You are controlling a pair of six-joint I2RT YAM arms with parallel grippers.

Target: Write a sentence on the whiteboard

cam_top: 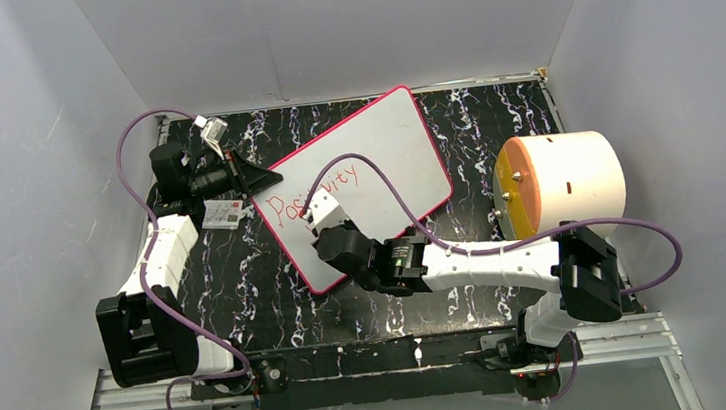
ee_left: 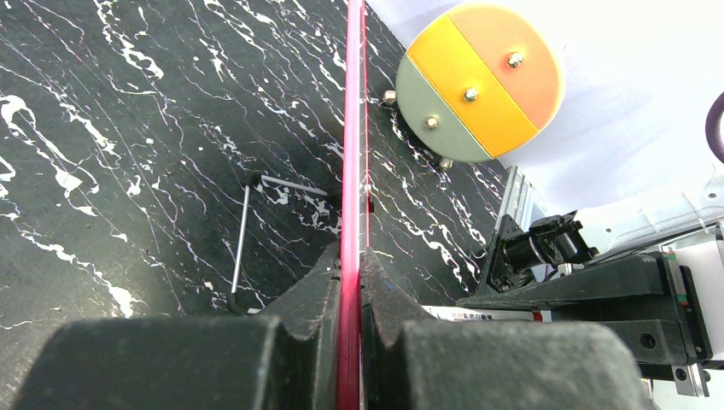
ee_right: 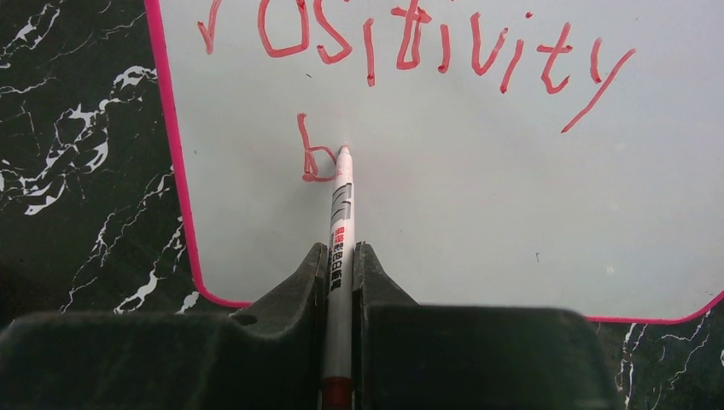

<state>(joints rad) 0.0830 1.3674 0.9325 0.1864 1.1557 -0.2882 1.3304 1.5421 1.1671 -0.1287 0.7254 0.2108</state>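
The whiteboard (cam_top: pixel 389 147) lies slanted on the black marbled table, white with a thin pink-red frame. My left gripper (cam_top: pixel 261 178) is shut on its left edge; in the left wrist view the frame (ee_left: pixel 352 128) runs edge-on between the closed fingers of the left gripper (ee_left: pixel 351 256). My right gripper (ee_right: pixel 341 252) is shut on a white marker (ee_right: pixel 341 213) with red print, whose tip touches the board. The sentence (ee_right: pixel 410 43) reads "Positivity" in red, with a "b" (ee_right: pixel 312 158) started on a second line just left of the tip. From above, the right gripper (cam_top: pixel 326 231) hovers over the board's lower left.
A big white cylinder with a yellow-orange round face (cam_top: pixel 563 181) lies at the right, close to the board's right corner. A small white printed card (cam_top: pixel 224 214) sits beside the left arm. A thin metal stand wire (ee_left: pixel 242 239) shows under the board. Purple cables loop over both arms.
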